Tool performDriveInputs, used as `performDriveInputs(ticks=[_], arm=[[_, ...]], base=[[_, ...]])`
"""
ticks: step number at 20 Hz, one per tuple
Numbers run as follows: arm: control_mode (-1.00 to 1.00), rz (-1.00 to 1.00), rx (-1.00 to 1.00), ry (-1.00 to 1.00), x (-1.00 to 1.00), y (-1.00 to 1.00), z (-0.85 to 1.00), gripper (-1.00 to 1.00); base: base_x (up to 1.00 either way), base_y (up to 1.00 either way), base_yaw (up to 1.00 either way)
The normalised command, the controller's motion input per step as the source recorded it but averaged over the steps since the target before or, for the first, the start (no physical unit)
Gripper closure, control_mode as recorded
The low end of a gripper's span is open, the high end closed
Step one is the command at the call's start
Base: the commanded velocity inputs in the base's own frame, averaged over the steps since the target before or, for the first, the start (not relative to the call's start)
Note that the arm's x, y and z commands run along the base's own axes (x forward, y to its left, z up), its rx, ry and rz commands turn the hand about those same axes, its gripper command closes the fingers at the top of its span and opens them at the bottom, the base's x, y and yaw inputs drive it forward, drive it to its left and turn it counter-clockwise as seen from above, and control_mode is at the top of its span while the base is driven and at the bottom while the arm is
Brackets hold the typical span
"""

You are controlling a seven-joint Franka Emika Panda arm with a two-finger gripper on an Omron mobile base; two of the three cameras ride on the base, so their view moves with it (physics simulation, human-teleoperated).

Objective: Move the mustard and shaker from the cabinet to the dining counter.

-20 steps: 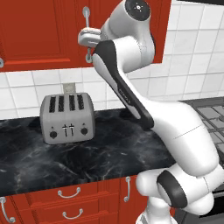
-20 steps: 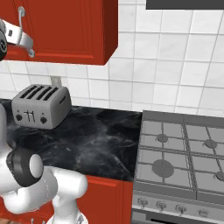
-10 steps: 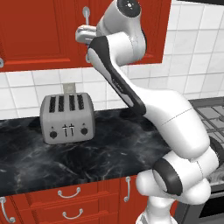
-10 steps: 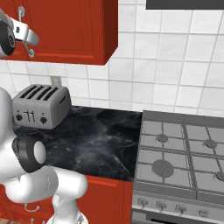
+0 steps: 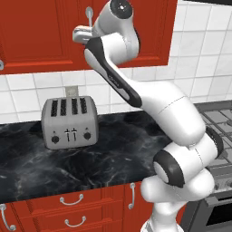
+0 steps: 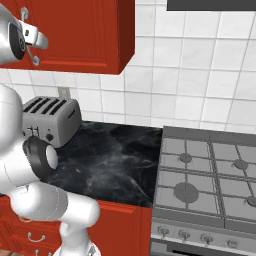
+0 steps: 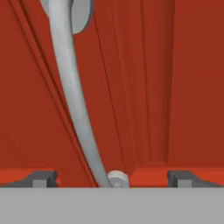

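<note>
So the gripper (image 7: 113,177) has crept up closer to the cabinet (image 5: 41,31) door handle (image 7: 72,92), jaws spread wide either side of the bar, nothing grabbed yet. Door's shut, so mustard and shaker are presumably inside. Toaster (image 5: 69,122) just sits on the bench (image 5: 113,149).

Red cabinet (image 5: 41,36), silver handle (image 7: 72,92)
</note>
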Motion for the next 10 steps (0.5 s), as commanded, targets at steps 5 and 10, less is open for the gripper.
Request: performDriveInputs(ticks=[5,10], arm=[[-1.0,0.0,-0.03,-0.03,0.36,0.27,0.0,-1.0],[-1.0,0.0,-0.06,-0.01,0.43,0.11,0.0,-1.0]], base=[[0.0,0.0,0.0],[0.0,0.0,0.0]])
